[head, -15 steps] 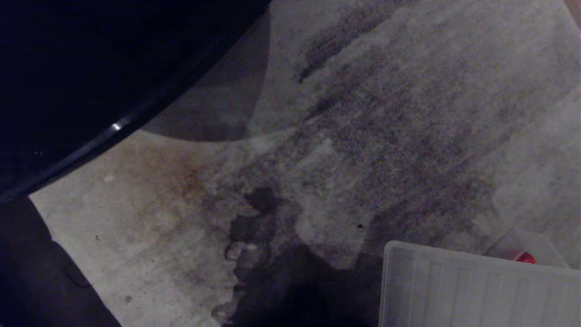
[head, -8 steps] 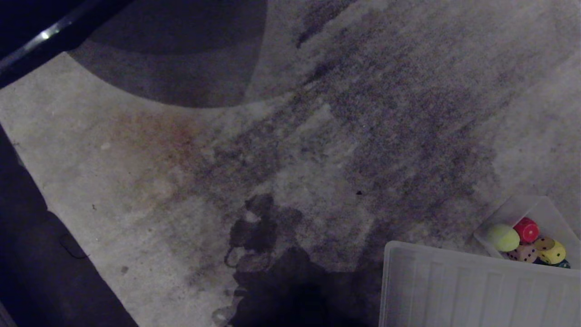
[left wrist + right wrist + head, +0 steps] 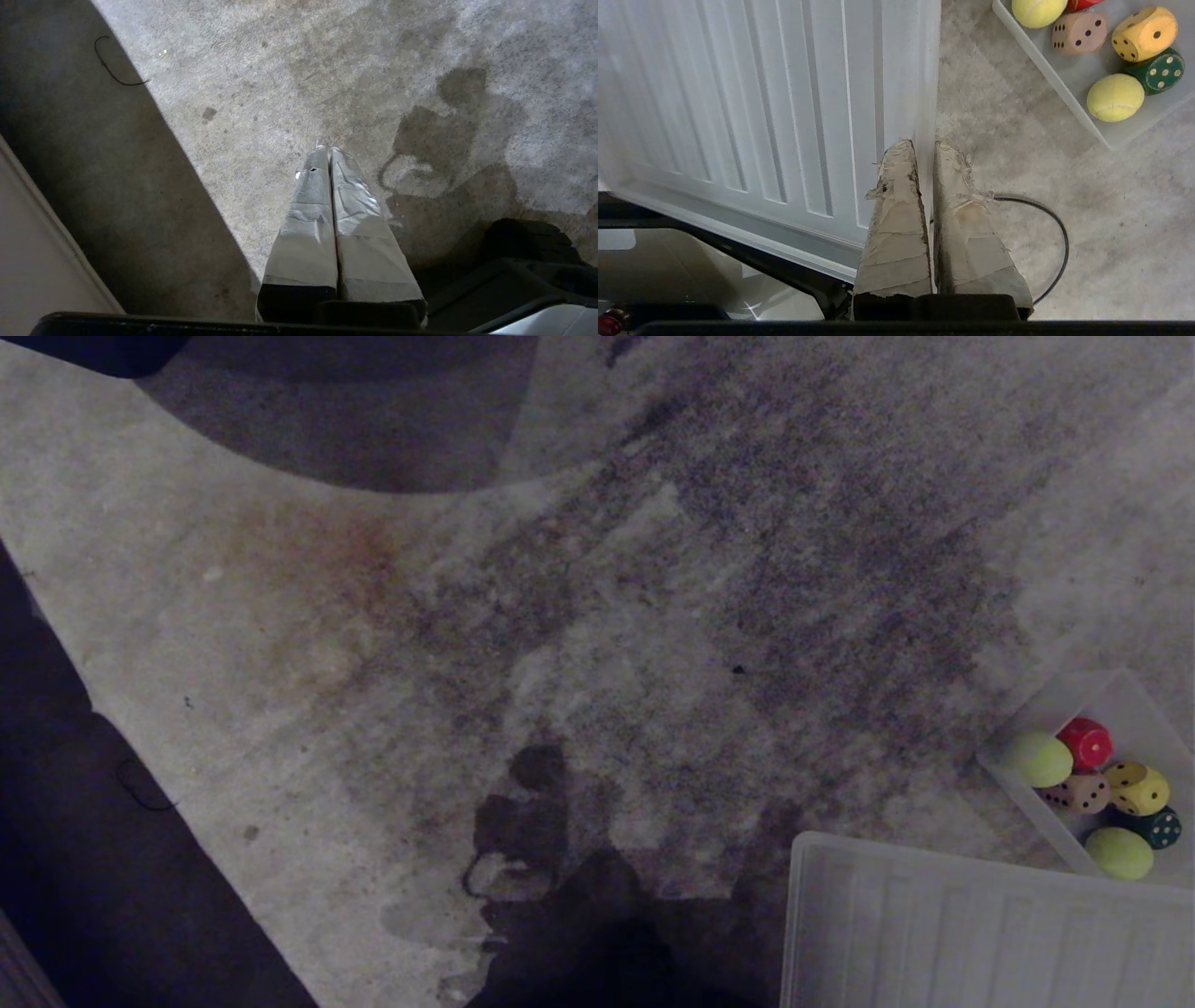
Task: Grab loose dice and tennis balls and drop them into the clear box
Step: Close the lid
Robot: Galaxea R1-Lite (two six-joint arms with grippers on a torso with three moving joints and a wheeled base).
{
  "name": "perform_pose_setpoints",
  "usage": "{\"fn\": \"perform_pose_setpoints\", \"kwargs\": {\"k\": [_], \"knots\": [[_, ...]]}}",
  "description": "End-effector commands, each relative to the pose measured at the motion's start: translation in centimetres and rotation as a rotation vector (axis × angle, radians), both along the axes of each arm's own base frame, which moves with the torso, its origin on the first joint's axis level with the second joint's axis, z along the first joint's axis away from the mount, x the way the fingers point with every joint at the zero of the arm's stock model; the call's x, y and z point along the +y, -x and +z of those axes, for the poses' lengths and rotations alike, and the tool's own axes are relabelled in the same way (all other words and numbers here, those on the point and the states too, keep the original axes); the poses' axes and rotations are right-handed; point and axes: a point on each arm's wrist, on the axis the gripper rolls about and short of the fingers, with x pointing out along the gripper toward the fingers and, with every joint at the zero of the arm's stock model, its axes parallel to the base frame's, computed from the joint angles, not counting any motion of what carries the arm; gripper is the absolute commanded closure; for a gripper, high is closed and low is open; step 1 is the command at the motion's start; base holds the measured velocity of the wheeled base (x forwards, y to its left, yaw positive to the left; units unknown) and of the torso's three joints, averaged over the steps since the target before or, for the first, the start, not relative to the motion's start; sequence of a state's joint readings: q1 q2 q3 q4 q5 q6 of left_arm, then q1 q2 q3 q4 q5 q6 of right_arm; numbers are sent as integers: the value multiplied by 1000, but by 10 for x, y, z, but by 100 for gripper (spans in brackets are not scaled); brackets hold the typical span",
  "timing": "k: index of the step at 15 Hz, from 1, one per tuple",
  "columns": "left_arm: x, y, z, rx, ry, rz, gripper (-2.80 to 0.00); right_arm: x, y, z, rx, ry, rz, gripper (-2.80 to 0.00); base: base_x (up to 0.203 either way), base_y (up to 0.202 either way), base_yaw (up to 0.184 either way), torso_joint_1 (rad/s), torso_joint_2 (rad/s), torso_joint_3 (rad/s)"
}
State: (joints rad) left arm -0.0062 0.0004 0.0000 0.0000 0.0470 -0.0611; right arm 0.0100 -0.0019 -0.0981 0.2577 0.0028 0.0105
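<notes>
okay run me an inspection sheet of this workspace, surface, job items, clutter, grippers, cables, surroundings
Surface: stained grey carpet, dark blotches, rusty patch.
Job's things: clear box on the carpet holds two tennis balls, red die, tan die, yellow die, dark green die; nothing loose seen.
Clutter: white ribbed panel beside the box.
Grippers: left gripper shut, empty, over bare carpet; right gripper shut, empty, at the panel's edge.
Cables: black cable on the carpet behind the right fingers; thin dark loop.
Surroundings: dark strip along the carpet's edge.
</notes>
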Motion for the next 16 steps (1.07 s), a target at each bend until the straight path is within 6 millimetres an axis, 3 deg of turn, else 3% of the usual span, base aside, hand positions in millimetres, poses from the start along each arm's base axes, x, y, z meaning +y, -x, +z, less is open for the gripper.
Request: {"fn": "perform_pose_setpoints", "kwargs": {"k": [1,7,16], "knots": [[0,0,0,3,2,-1,0,0,0,0,3,-2,1,0,0,0,0,0,0,0],[0,0,0,3,3,1,0,0,0,0,3,-2,1,0,1,2,-28,1,1,1],[0,0,0,3,3,1,0,0,0,0,3,0,1,0,1,11,-162,3,3,3]]}}
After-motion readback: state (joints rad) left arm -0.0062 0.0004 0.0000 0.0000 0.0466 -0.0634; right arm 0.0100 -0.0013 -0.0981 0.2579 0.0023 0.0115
